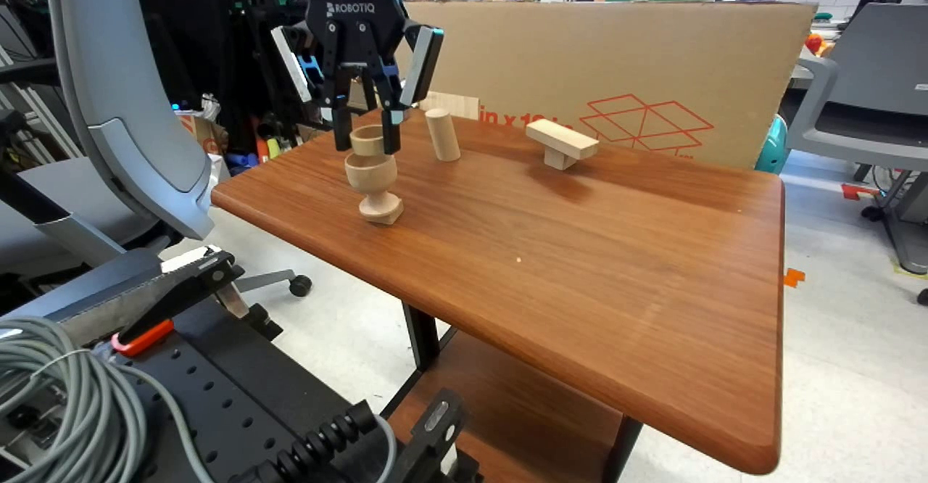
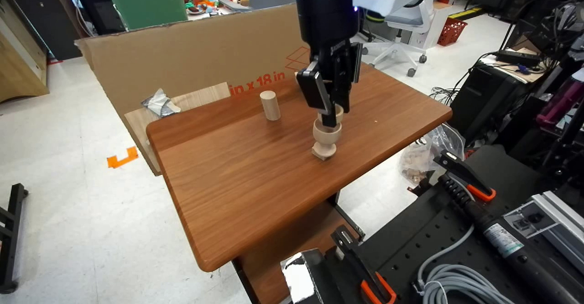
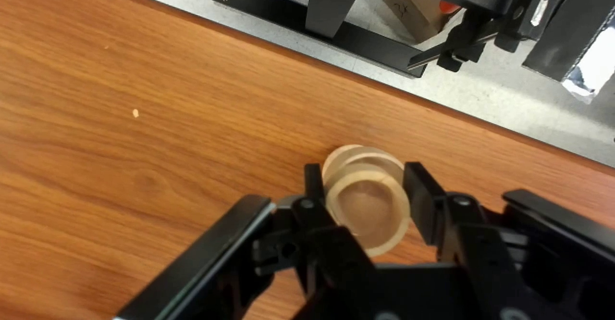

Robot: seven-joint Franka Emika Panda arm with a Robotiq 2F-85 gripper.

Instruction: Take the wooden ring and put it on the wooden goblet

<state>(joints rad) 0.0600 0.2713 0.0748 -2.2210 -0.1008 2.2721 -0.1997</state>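
The pale wooden ring [image 1: 367,145] is between the two fingertips of my gripper [image 1: 367,141]. In the wrist view the fingers lie against both sides of the ring [image 3: 369,175]. The wooden goblet [image 1: 371,175] stands upright on the table directly below, on what looks like a thin square-cornered wooden piece. The ring is just above the goblet's rim, very close to it; I cannot tell whether they touch. In an exterior view the ring [image 2: 339,113] looks slightly offset from the goblet [image 2: 326,134] and is partly hidden by a finger. The goblet [image 3: 343,159] shows partly behind the ring in the wrist view.
A wooden cylinder [image 1: 443,135] stands upright behind the goblet. A T-shaped wooden piece [image 1: 562,142] is further along the table [image 1: 580,273]. A cardboard sheet [image 1: 616,55] stands along the back edge. A grey chair [image 1: 127,84] is beside the table.
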